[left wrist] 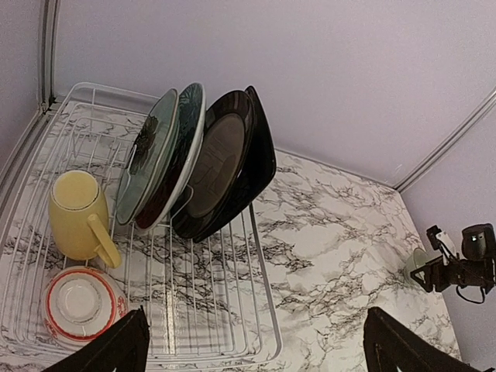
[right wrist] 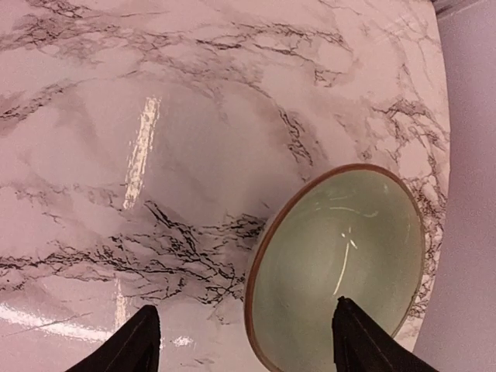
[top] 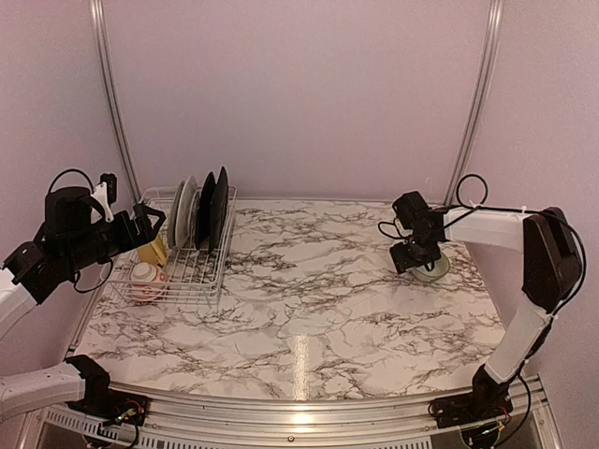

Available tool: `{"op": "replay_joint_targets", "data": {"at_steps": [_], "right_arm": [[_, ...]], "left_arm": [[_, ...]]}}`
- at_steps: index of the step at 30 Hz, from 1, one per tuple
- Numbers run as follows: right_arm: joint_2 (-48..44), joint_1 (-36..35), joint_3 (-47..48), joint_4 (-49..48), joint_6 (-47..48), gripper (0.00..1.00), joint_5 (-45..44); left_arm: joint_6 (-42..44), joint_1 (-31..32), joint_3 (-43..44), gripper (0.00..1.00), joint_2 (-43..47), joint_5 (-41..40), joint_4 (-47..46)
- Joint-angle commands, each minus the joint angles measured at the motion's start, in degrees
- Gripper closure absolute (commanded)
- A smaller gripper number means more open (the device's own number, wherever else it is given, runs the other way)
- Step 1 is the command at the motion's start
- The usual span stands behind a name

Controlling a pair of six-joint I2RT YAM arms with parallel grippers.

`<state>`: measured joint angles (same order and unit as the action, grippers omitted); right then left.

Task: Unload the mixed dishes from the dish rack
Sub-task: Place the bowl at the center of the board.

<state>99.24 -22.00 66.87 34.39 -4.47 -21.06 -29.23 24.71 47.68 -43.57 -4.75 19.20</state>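
— Where's the pale green bowl?
— Upright on the marble table, right side. The right gripper stands parted astride its rim, gripping nothing.
— And the left gripper?
— Spread wide, empty, above the near edge of the dish rack at far left

Marble-pattern table with black veins, pale lilac walls, straight metal rails.

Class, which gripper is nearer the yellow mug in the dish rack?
Left. The left gripper hovers close by the yellow mug; the right gripper is across the table, over the pale green bowl.
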Motion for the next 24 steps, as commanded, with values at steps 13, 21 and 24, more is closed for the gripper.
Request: {"op": "replay_joint_targets", "data": {"at_steps": [13, 21, 24], "right_arm": [[-20.25, -6.91, -8.42, -18.3, -4.33, 0.02, 11.39], [-27.01, -4.75, -16.67, -30.44, -9.11, 0.02, 8.97], [-25.33, -2.51, -14.64, -26.93, -9.11, 0.01, 15.52]], "left_arm": [[-2.33, 0.0, 4.01, 0.01, -8.98, -10.01, 10.22], [-6.9, -0.14, 4.73, 0.01, -12.74, -11.41, 14.26], [-5.92, -0.85, 5.08, 0.01, -14.67, -11.18, 15.95]]}}
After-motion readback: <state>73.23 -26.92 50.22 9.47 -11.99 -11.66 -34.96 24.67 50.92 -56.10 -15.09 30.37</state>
